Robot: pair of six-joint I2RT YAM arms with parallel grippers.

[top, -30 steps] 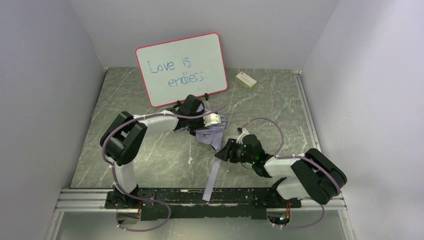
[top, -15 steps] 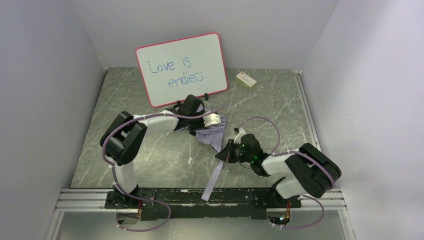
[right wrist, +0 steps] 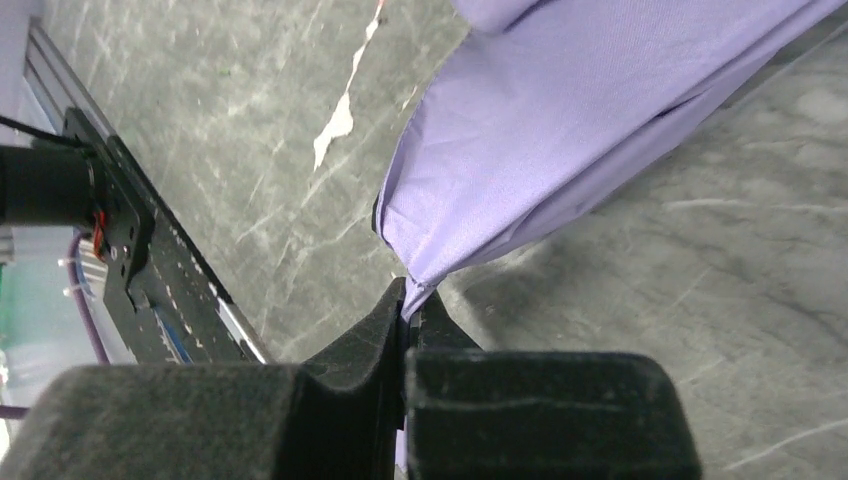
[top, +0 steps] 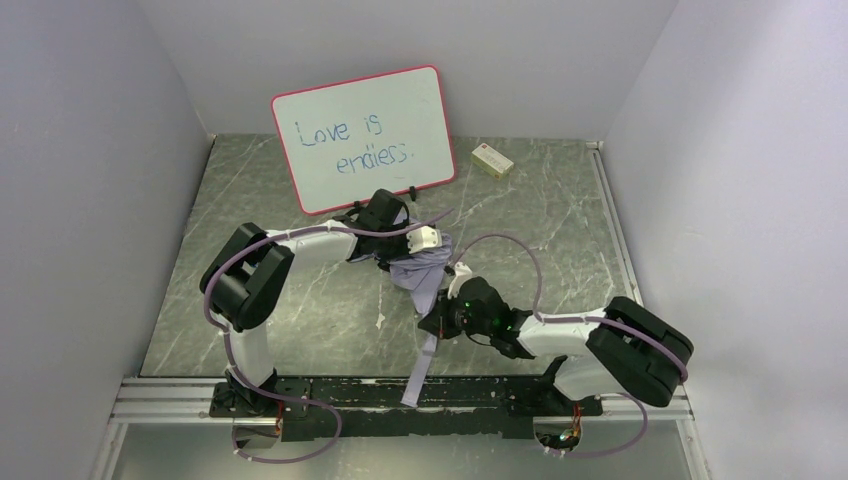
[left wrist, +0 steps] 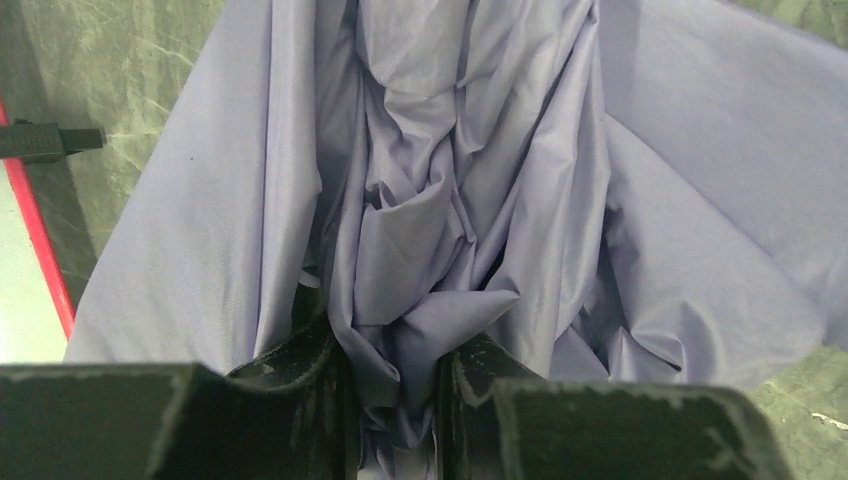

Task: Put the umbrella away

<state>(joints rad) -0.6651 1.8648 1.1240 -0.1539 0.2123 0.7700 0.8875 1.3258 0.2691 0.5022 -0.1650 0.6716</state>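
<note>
The umbrella (top: 422, 272) lies as a crumpled pale lavender bundle mid-table, with a long fabric strap (top: 420, 365) trailing toward the front rail. My left gripper (left wrist: 393, 372) is shut on a bunch of its folds (left wrist: 450, 180), which fill the left wrist view; from above the left gripper (top: 398, 260) sits at the bundle's left side. My right gripper (right wrist: 408, 305) is shut on a tapering corner of the lavender fabric (right wrist: 560, 130). From above the right gripper (top: 437, 322) is at the bundle's near end, where the strap begins. Shaft and handle are hidden.
A red-framed whiteboard (top: 365, 135) stands on the table just behind the left wrist; its red edge (left wrist: 40, 250) shows beside the fabric. A small box (top: 492, 159) lies at the back right. The black base rail (top: 400, 395) runs along the near edge.
My right gripper has moved toward the front rail and a little left and shut on the fabric's near corner. The left gripper has kept its hold and stayed put.
</note>
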